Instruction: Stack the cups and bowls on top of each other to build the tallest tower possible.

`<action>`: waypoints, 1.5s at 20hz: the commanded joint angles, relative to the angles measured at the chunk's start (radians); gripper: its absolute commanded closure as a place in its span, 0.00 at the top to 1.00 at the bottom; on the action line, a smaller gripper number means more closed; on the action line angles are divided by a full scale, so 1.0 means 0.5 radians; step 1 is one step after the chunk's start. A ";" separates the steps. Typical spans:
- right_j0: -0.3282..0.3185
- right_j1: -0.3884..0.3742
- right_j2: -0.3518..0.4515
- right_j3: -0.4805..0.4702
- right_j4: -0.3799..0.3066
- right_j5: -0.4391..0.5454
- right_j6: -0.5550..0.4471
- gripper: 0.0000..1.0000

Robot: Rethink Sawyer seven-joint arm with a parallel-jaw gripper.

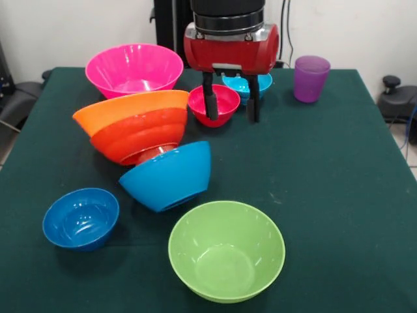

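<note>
green worktop (339, 195) holds a toppled tower (146, 153): orange bowls and a sky-blue bowl (168, 175) lying tilted. the pincer (231, 104) hangs empty, fingers apart, beside a small red bowl (215, 104). rebuilding seems pending; next move likely needs righting a bowl as base

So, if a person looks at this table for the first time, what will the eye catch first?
Probably the leaning stack left of centre: the orange bowl nested over the red-orange bowl, tipped against the sky-blue bowl, which stands tilted. Next, the robot's red hand hanging open at the far middle, by the magenta-red bowl. Nearest the camera sits the upright lime green bowl.
</note>
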 commanded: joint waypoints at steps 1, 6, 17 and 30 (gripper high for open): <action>0.027 0.112 0.131 0.058 -0.132 -0.098 -0.242 1.00; 0.027 0.127 0.132 0.082 -0.135 -0.131 -0.202 1.00; 0.049 0.140 0.108 0.121 -0.149 -0.215 -0.124 1.00; 0.118 0.090 0.012 0.214 -0.200 -0.449 0.034 1.00</action>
